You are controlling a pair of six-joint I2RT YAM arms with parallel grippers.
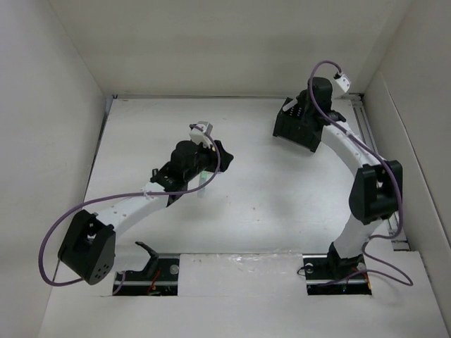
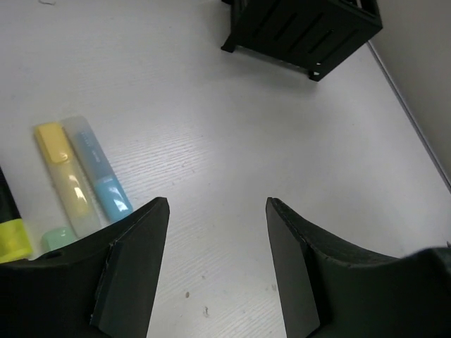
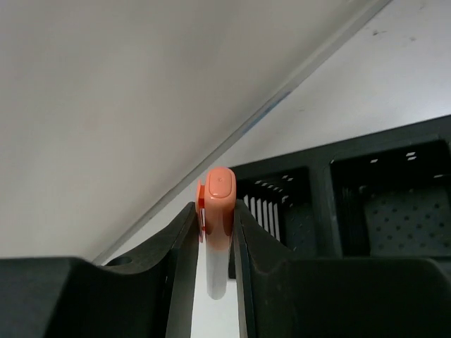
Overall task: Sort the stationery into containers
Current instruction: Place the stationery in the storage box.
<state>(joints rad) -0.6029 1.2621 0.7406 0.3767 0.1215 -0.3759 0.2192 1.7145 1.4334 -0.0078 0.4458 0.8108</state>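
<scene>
White table [image 1: 268,204] underneath. R gripper [image 3: 215,215] clamped orange-capped marker [image 3: 219,189], black organiser [image 3: 380,204] just beyond at 3 o'clock. L gripper [image 2: 217,208] gaped, empty; yellow highlighter [image 2: 62,172] & blue highlighter [image 2: 100,176] touching, at 9 o'clock.

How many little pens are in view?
5. Yellow pen and blue pen side by side on the table; green pen and black pen partly seen beside them; orange pen in the right pincer. More may be hidden.

Orange-capped marker [image 3: 219,211] gripped, black two-compartment organiser [image 3: 321,204]
</scene>
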